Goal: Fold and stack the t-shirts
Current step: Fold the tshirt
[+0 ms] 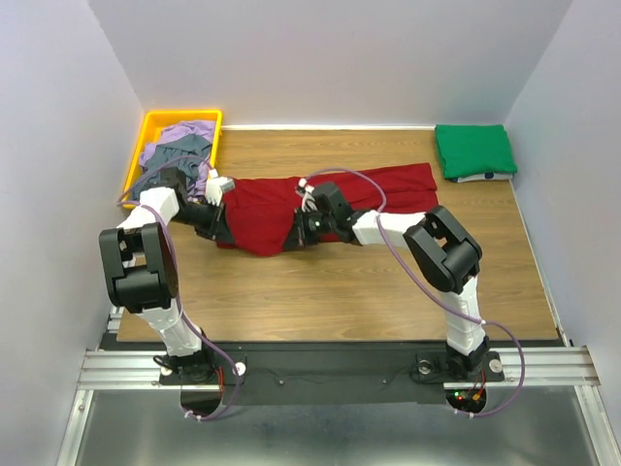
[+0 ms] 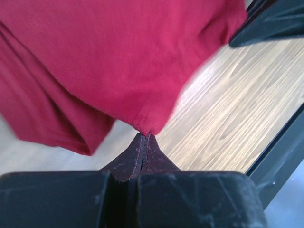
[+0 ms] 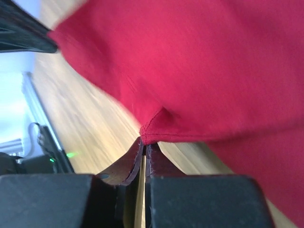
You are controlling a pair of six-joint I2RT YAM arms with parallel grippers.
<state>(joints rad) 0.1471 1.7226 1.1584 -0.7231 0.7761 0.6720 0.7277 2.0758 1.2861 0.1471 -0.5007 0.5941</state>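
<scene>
Left jaws are sitting fully closed, pinching a hemmed corner of the dark red t-shirt [image 2: 118, 61]; cloth is spreading straight ahead of the tips, with wood surface [image 2: 228, 118] showing to their right; right jaws are also pressed together, nipping a stitched edge fold of the same shirt, red cloth spreading ahead and to the right of them; from above, the shirt is lying stretched across the surface between and beyond both jaws; green t-shirt [image 1: 473, 149] is sitting folded well off to the right of the right jaws, at the far corner; lavender t-shirt [image 1: 184, 131] and grey-blue t-shirt [image 1: 179, 153] are lying crumpled in the yellow tray [image 1: 184, 114], just beyond the left jaws
</scene>
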